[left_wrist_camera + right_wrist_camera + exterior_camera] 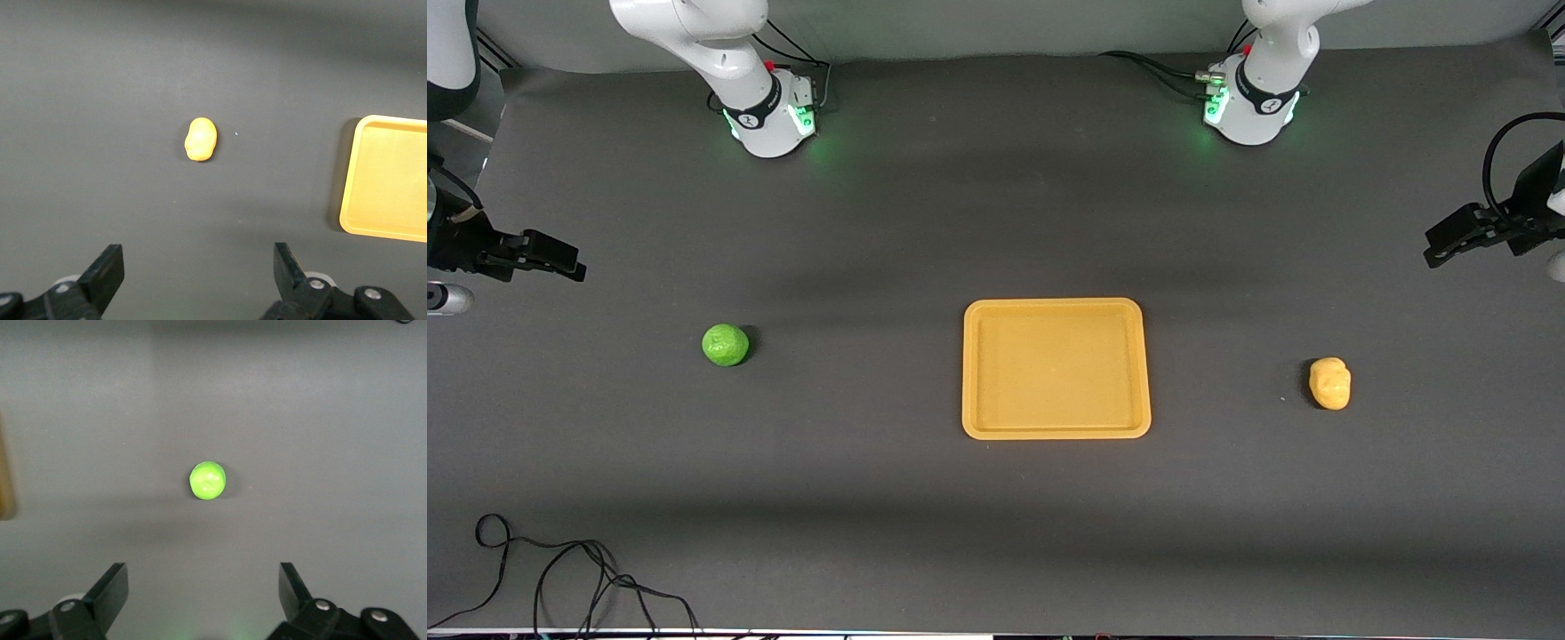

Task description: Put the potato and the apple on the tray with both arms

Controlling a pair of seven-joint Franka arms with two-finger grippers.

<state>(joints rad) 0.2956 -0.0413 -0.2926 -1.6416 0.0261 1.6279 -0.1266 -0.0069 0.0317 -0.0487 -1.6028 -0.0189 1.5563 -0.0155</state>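
Tray (1056,305) sat mid-table and I saw nothing in it. Apple (726,344) lay toward the right arm's end, potato (1330,383) toward the left arm's. Left gripper (197,270) and right gripper (203,590) hung wide open, holding nothing.

Dark grey table cover (925,222), perhaps cloth; loose black cable (560,578).

White arms (720,53), green-lit bases, black cabled hands.
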